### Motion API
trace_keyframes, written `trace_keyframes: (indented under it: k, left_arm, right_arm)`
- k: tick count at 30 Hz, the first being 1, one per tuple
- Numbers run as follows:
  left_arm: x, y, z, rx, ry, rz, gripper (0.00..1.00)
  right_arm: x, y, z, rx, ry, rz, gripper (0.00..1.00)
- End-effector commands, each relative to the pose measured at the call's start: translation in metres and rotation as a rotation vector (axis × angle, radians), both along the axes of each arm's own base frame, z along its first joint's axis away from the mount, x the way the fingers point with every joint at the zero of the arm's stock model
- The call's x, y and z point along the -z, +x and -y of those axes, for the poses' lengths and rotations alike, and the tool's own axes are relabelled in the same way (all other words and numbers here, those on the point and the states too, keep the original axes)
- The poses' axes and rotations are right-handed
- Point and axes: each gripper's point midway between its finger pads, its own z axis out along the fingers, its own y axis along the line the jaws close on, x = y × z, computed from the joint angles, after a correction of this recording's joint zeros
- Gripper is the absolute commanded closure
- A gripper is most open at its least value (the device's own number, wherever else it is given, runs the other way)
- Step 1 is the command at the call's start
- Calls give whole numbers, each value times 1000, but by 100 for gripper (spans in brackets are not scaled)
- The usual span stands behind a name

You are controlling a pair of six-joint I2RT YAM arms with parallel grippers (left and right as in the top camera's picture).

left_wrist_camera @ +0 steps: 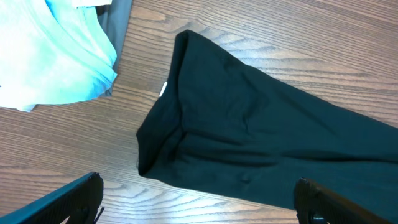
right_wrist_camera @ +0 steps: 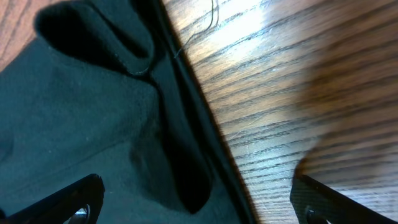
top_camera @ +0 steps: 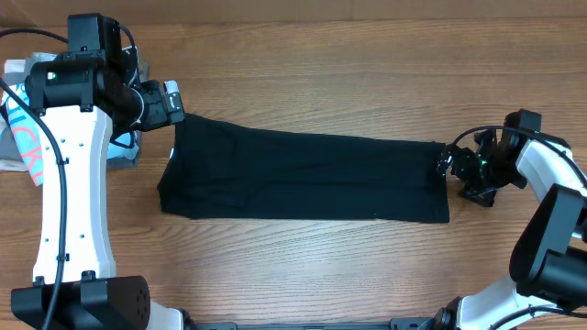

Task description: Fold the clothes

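One black T-shirt (top_camera: 303, 179) lies folded long; left claw (top_camera: 171, 103), right claw (top_camera: 447, 163) — both spread, empty.

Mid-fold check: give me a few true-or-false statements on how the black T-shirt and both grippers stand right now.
1. The black T-shirt lies on the table as a long folded band. True.
2. The right gripper is clamped on the shirt's edge. False: its jaws stand open, holding nothing.
3. The left gripper is open. True.
4. The light-blue shirt lies on top of the black one. False: it lies apart, beyond its left end.
5. A small white tag shows near the black shirt's left end. True.
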Motion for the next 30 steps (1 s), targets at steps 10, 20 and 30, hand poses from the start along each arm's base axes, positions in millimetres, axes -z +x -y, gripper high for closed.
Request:
trace_keyframes:
  k: [10, 20, 30]
  left_arm:
    - [-4, 3, 4, 23, -4, 17, 0]
    - [-4, 3, 4, 23, -4, 17, 0]
    - [-4, 2, 4, 23, -5, 14, 0]
  right_arm:
    - [14, -5, -23, -42, 67, 25, 0]
    - [20, -13, -38, -44, 130, 27, 9]
    - [18, -2, -49, -77, 138, 75, 58]
